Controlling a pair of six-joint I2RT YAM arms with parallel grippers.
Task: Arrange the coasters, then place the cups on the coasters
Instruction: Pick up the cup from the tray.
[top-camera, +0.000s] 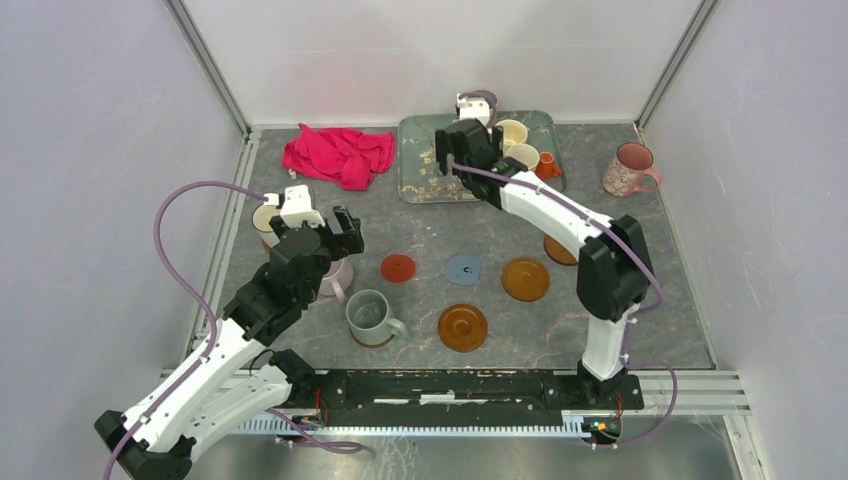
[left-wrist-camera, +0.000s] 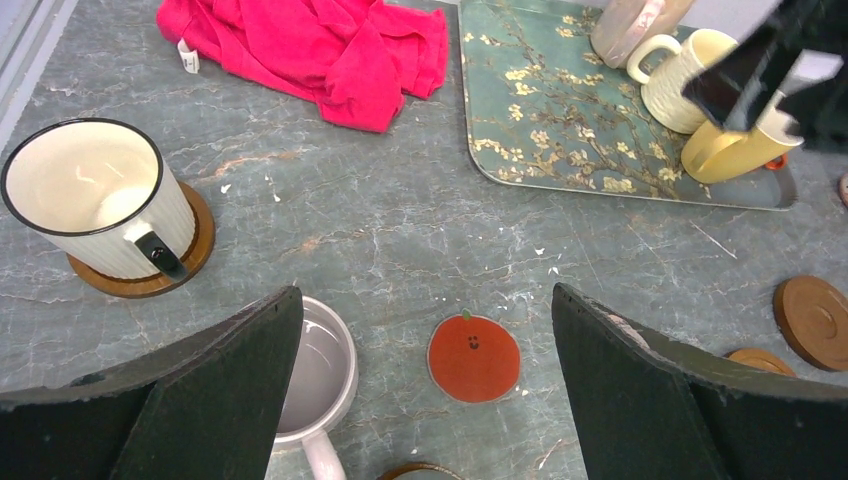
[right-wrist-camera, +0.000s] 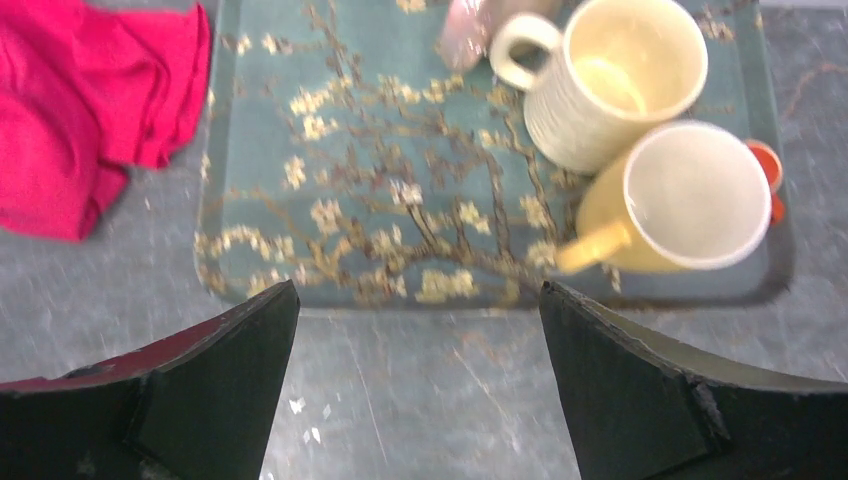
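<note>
coasters (top-camera: 525, 279) lie bare on the worktop (top-camera: 680, 260), among them a red coaster (top-camera: 398, 268) and blue coaster (top-camera: 464, 268); cream cup (left-wrist-camera: 95, 200) and grey-green cup (top-camera: 368, 313) each sit on one. yellow cup (right-wrist-camera: 680, 200) stands on teal tray (right-wrist-camera: 330, 150). left hand (left-wrist-camera: 422, 292) and right hand (right-wrist-camera: 418, 290) hover spread, empty.

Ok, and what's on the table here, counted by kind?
Cups: 7
Coasters: 7, two of them under cups
Tray: 1
Cloth: 1
Total: 16
A pinkish item at the tray's far edge is too cropped to identify, so it is not counted.
</note>
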